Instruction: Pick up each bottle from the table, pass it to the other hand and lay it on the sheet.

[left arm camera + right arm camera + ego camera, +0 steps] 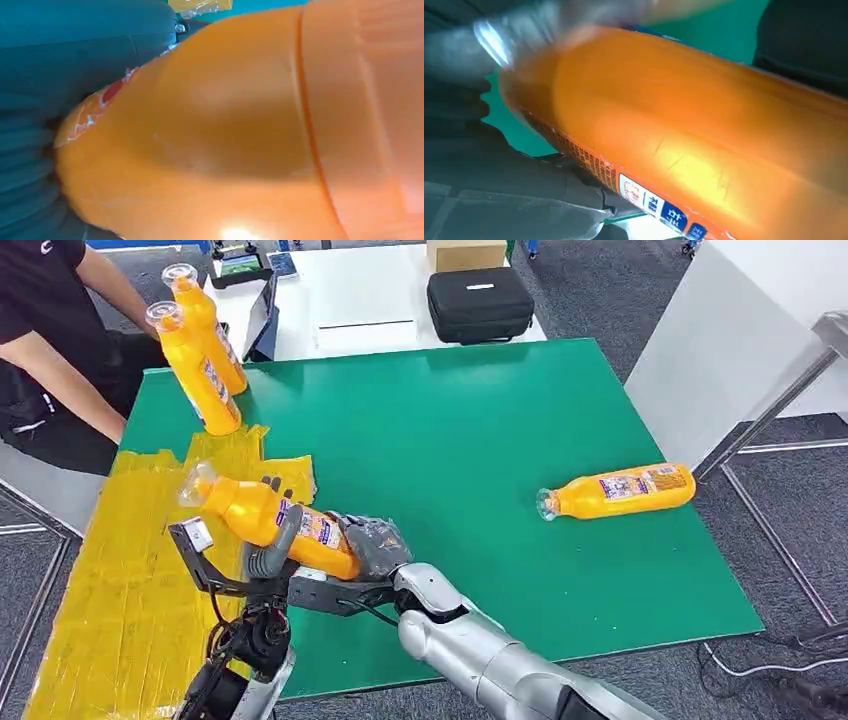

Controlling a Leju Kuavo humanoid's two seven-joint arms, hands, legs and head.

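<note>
An orange bottle (pixel 262 516) with a clear cap hangs tilted over the edge between the yellow sheet (pixel 130 580) and the green table (pixel 450 430). My left hand (pixel 268 552) wraps its fingers around the bottle's middle. My right hand (pixel 375 543) grips its base end. The bottle (pixel 240 140) looms close beside my left hand (pixel 30 150) in the left wrist view. In the right wrist view the labelled bottle (pixel 684 125) lies against my right hand (pixel 499 190). A second orange bottle (pixel 615 490) lies on its side at the table's right.
Two more orange bottles (pixel 200 360) stand tilted at the sheet's far end, next to a seated person (pixel 40 350). A black case (pixel 480 302) and a tablet sit on the white table behind. A white panel (pixel 740 330) stands at the right.
</note>
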